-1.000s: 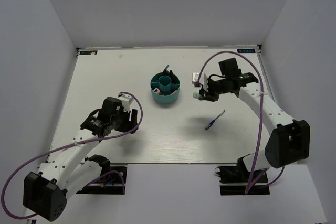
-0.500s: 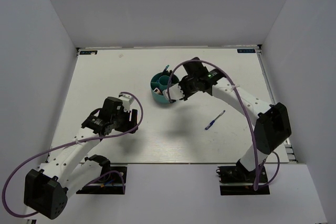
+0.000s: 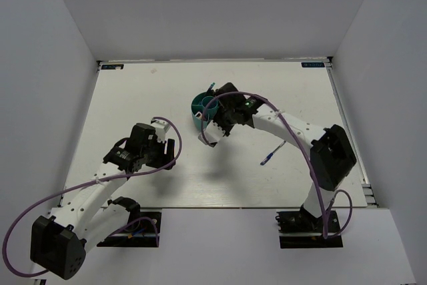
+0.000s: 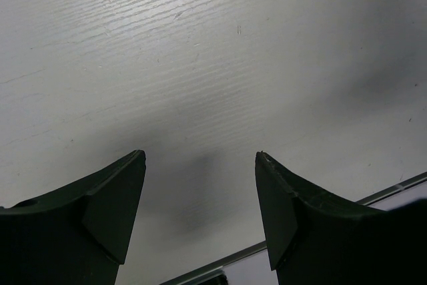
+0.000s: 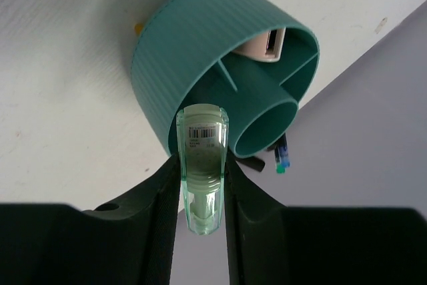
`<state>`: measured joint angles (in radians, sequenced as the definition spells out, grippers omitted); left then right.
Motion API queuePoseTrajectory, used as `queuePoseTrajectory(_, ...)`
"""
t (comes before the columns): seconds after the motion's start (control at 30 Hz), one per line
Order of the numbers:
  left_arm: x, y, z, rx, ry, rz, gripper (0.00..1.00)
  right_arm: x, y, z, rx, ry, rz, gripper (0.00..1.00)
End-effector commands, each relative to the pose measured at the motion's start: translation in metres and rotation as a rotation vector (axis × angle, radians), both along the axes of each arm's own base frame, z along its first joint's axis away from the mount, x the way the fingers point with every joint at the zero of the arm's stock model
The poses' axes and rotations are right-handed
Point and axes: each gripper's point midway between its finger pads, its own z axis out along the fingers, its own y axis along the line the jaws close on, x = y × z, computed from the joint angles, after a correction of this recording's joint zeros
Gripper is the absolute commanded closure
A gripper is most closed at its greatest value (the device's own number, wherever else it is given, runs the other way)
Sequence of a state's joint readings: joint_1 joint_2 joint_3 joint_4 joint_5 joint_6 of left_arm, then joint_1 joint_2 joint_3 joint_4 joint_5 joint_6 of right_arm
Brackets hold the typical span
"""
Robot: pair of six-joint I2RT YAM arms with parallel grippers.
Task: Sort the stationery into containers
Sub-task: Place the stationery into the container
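Held: pale mint piece [image 5: 202,139], label up, clamped between the right gripper [image 5: 202,185] fingers right at the rim of the teal organiser [image 5: 200,45] — touching or just above, can't tell. Organiser sits mid-table, toward the far side. A pink piece [image 5: 269,43] lies in one outer compartment and a blue pen [image 5: 282,155] tip pokes out. Second blue pen [image 3: 272,153] lies loose on the table [image 3: 133,98], near-right of the organiser. Left gripper [image 4: 200,165] jaws apart — low over the tabletop, near-left.
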<state>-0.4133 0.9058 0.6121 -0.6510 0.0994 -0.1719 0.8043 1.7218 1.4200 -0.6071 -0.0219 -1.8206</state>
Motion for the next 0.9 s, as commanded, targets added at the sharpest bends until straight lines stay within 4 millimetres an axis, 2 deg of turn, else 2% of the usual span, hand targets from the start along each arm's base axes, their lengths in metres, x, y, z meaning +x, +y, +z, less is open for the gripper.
queuePoseTrajectory(0.0, 0.004, -0.004, 0.014, -0.034, -0.045, -0.014, 0.23, 0.011, 0.022, 0.013, 0.055, -0.039, 0.001, 1.00)
queuePoseTrajectory(0.17, 0.004, -0.005, 0.017, -0.040, -0.056, -0.019, 0.23, 0.018, 0.032, 0.010, 0.115, -0.031, -0.071, 1.00)
queuePoseTrajectory(0.2, 0.004, -0.005, 0.017, -0.042, -0.056, -0.019, 0.23, 0.025, 0.031, 0.011, 0.113, -0.055, -0.100, 1.00)
queuePoseTrajectory(0.37, 0.004, -0.006, 0.018, -0.045, -0.057, -0.023, 0.23, 0.030, 0.030, 0.006, 0.126, -0.061, -0.152, 1.00)
queuePoseTrajectory(0.87, 0.003, -0.005, 0.016, -0.041, -0.051, -0.018, 0.23, 0.028, 0.016, -0.024, 0.054, -0.071, -0.155, 1.00)
